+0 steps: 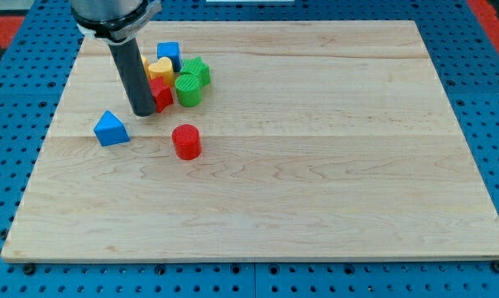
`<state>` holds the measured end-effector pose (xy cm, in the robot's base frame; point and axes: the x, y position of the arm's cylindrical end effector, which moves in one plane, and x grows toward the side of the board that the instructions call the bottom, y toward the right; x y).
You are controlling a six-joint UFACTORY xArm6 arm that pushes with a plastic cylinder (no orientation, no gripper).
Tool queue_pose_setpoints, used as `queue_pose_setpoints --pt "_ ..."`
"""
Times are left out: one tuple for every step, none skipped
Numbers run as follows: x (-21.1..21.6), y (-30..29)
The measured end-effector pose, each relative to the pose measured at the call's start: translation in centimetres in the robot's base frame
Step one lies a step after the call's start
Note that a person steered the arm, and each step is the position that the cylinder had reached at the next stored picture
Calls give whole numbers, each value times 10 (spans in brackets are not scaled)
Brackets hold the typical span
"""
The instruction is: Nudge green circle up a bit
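Nearest lay the red star [185,141]. No pincer existed; my tip [142,112] stood left of the green circle [188,89], clustered near the worktop's [315,165] top-left corner. Approaching from below would have served best.

A straight, smooth, dark grey rod [140,83] came down from a wider black collar ringed with a pale silver band at the upper left of the frame, ending bluntly at my tip [143,112].
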<state>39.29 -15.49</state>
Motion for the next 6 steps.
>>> queue_pose_setpoints --pt "-13 4" --pt "23 30" --pt "17 72" --pt "-14 82" --pt "-30 83" --pt "-6 113"
